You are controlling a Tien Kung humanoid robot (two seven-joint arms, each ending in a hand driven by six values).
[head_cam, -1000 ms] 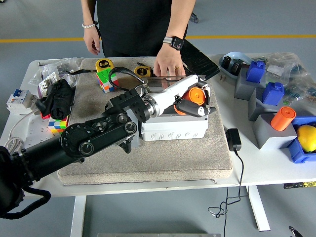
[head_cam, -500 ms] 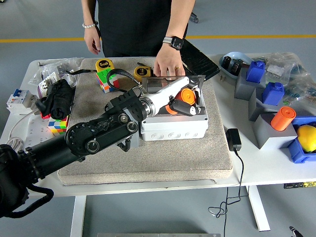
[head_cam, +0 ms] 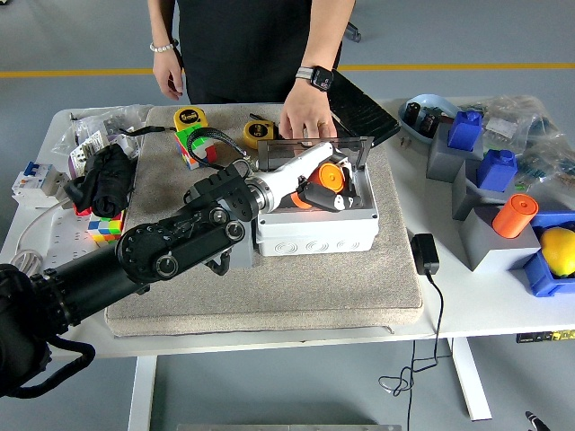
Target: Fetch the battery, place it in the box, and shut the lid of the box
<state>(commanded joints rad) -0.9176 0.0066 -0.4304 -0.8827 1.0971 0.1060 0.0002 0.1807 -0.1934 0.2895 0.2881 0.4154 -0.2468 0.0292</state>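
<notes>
A light grey box (head_cam: 314,232) stands on the beige mat (head_cam: 269,296) in the middle of the table. Its smoky transparent lid (head_cam: 350,149) stands up at the box's far edge. A person's hand (head_cam: 305,115) with a watch rests on the lid's top edge. My left arm comes in from the lower left, and my left hand (head_cam: 322,186), white and black, hangs over the open box, in front of the lid. I see the orange battery at my left hand's fingers; the hand hides much of the box's inside. My right arm is out of view.
Tape measures (head_cam: 190,118) and a colour cube (head_cam: 190,145) lie at the mat's far left. A black cloth (head_cam: 108,180) and another cube (head_cam: 104,226) sit further left. Grey and blue blocks (head_cam: 467,144), an orange cylinder (head_cam: 514,215) and a black charger (head_cam: 424,254) fill the right side.
My left hand has drawn back to the left over the box. The lid has stayed standing upright. The person's hand has stayed at the lid.
</notes>
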